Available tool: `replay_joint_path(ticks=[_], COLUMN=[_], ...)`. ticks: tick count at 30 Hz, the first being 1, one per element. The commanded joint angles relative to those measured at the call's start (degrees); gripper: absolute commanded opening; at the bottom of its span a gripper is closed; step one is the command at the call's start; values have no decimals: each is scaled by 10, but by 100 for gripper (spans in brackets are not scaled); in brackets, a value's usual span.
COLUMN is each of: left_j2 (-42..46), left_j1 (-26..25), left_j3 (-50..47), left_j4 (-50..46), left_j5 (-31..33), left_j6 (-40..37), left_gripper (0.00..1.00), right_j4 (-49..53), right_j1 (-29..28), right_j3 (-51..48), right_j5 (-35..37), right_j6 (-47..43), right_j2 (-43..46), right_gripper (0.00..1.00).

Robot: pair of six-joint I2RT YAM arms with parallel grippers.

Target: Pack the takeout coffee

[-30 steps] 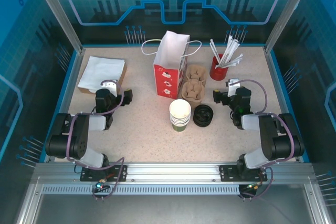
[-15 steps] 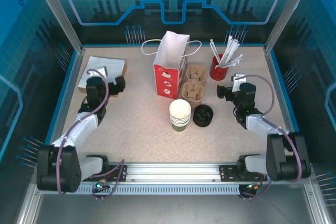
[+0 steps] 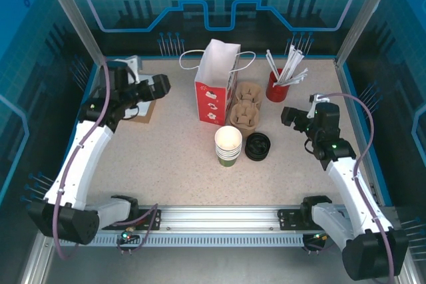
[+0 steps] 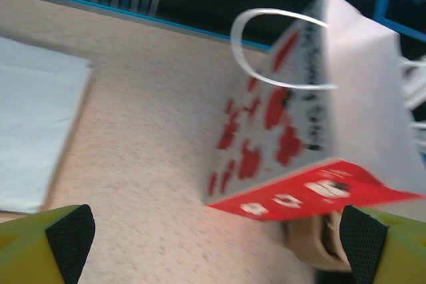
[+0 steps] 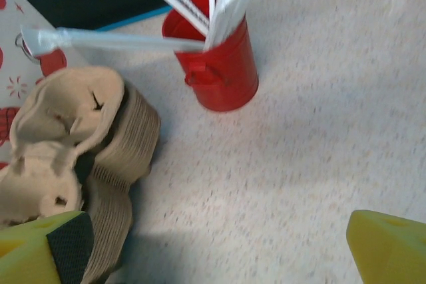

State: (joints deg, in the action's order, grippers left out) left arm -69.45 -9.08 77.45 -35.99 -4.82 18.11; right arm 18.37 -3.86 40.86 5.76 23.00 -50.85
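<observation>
The takeout coffee is out of view. A stack of lidless green cups (image 3: 228,145) stands mid-table, with a stack of black lids (image 3: 257,146) just to its right. My left gripper (image 3: 160,86) is open and empty. It hangs at the far left and faces the white-and-red paper bag (image 3: 214,88). In the left wrist view the bag (image 4: 313,118) stands ahead of the left gripper (image 4: 216,237). My right gripper (image 3: 287,116) is open and empty, right of the cardboard cup carriers (image 3: 245,108). In the right wrist view the right gripper (image 5: 219,244) is over bare table.
A red tin (image 3: 277,88) of straws and stirrers stands at the back right, also seen as the tin (image 5: 216,64) beside the carriers (image 5: 73,157). White napkins (image 4: 33,131) lie at the far left under my left arm. Frame posts and blue walls surround the table.
Both arms have risen and stretched out from their folded pose. The left gripper mostly rose, and moved only slightly back. The right gripper shifted slightly right.
</observation>
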Motion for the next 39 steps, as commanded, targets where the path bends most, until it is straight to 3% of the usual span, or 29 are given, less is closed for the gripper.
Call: replay_joint_path(ticks=[1, 6, 12, 17, 22, 30, 33, 39], left_j2=[-49, -163, -276, -359, -422, -443, -434, -414], left_j1=[-46, -91, -114, -118, -119, -119, -113, -72], left_j3=[86, 209, 308, 379, 455, 495, 495, 486], left_j4=[-86, -125, -150, -176, -208, -234, -239, -249], left_j5=[-19, 24, 33, 48, 81, 129, 145, 129], left_j6=[4, -1, -14, -18, -27, -48, -60, -76], left_gripper=[96, 92, 87, 76, 55, 7, 0, 0], right_j4=[86, 100, 111, 113, 113, 112, 112, 112], right_j1=[-15, -28, -35, -36, -38, -40, -42, -44], right_j3=[24, 43, 49, 47, 46, 46, 47, 49], right_j5=[-17, -7, 5, 8, 9, 10, 8, 10], right_j6=[46, 49, 50, 54, 55, 58, 59, 58], right_j2=[1, -14, -25, -26, -27, -34, -39, -44], right_gripper=[100, 100, 100, 100, 100, 100, 100, 100])
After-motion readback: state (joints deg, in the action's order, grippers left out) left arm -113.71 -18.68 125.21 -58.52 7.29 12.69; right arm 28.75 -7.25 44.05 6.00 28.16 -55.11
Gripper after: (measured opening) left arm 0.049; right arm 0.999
